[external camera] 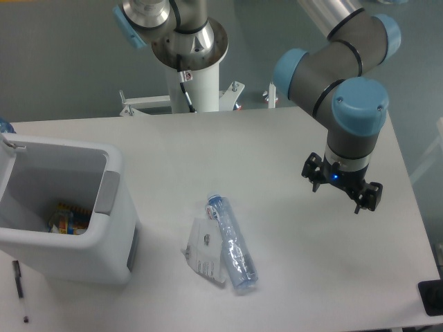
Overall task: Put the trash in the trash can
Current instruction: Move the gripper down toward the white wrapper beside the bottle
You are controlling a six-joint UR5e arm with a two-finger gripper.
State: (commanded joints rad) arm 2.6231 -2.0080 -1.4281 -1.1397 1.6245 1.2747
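White table [297, 277] under a grey floor backdrop, with a white arm base [194, 69] bolted at the far edge. Arm [339, 62] reaching in from upper right, grey links and blue joint caps, wrist pointing down. Gripper [341, 194] hovering above bare tabletop at right, black fingers spread apart, holding nothing. Bottle [232, 242] lying on its side near the table's middle, well left of the gripper, crushed and bluish, cap end toward the far side. Packet [203, 254] flat just left of the bottle, touching or slipped partly under its edge, white and crinkled with small dark print. Bin [114, 207] standing at left, well apart from both pieces, white with thick rounded rim and grey handle recess on its near-right wall; colourful scraps [66, 220] visible at its bottom. Pen [19, 280] lying on the table in front of the bin's left corner, thin and black. Dark object [432, 297] cut off at lower right, unidentifiable.
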